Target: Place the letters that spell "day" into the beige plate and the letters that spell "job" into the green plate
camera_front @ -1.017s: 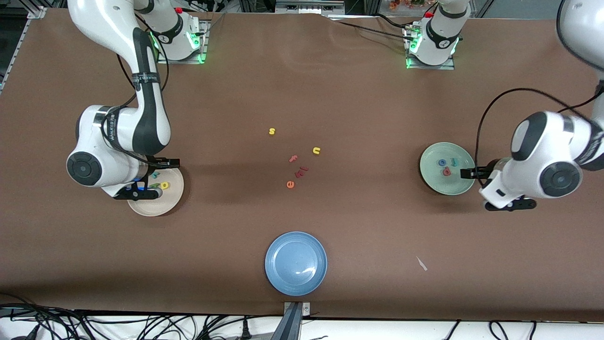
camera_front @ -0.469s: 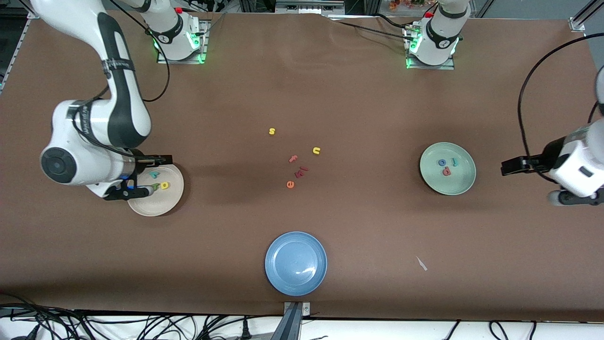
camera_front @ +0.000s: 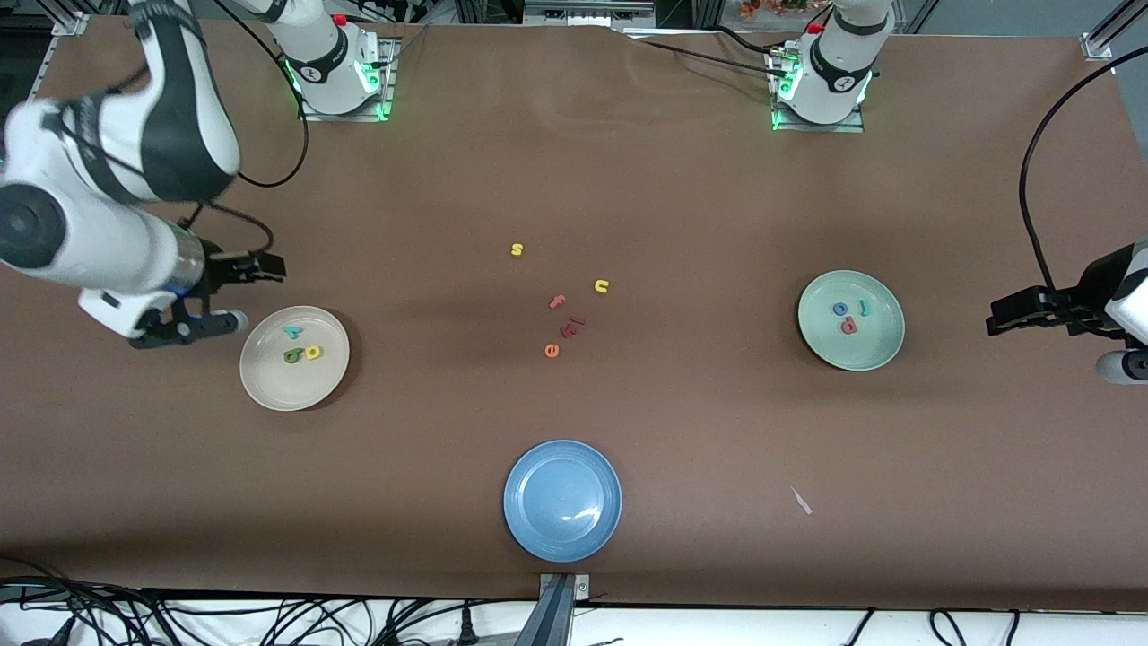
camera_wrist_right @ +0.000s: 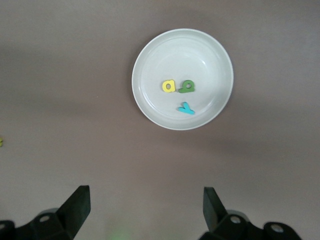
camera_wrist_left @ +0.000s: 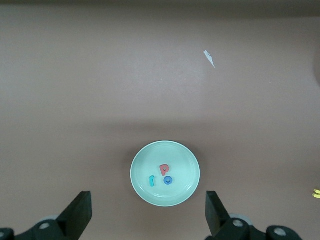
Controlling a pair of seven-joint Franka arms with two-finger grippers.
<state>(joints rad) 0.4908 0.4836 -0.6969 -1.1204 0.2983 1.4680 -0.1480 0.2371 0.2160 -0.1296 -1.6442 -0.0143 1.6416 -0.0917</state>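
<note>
We see the right gripper (camera_front: 235,293) hanging over bare worktop (camera_front: 574,179) at the right arm's end, its fingers (camera_wrist_right: 75,207) spread wide and holding nothing. Just beside it sits the beige plate (camera_front: 269,381), and in it lie the letters that spell "day": the teal "y" (camera_front: 291,332), the green "d" (camera_front: 293,356) and the yellow "a" (camera_front: 313,353), the last two close together. At mid-worktop we find loose letters: a yellow "s" (camera_front: 517,249), a pink "f" (camera_front: 557,302), an orange "e" (camera_front: 552,351), a dark red piece (camera_front: 572,327) we cannot read, and a yellow "u" (camera_front: 601,286). Nearer the front camera sits a blue plate (camera_front: 562,500). Toward the left arm's end, the green plate (camera_front: 852,354) holds the letters that spell "job": the blue "o" (camera_front: 840,309), the teal "j" (camera_front: 865,307) and the salmon "b" (camera_front: 848,327). A white scrap (camera_front: 801,501) lies nearer the front camera. The left gripper (camera_front: 1058,334) hangs at the worktop's edge, fingers (camera_wrist_left: 77,217) apart and empty.
</note>
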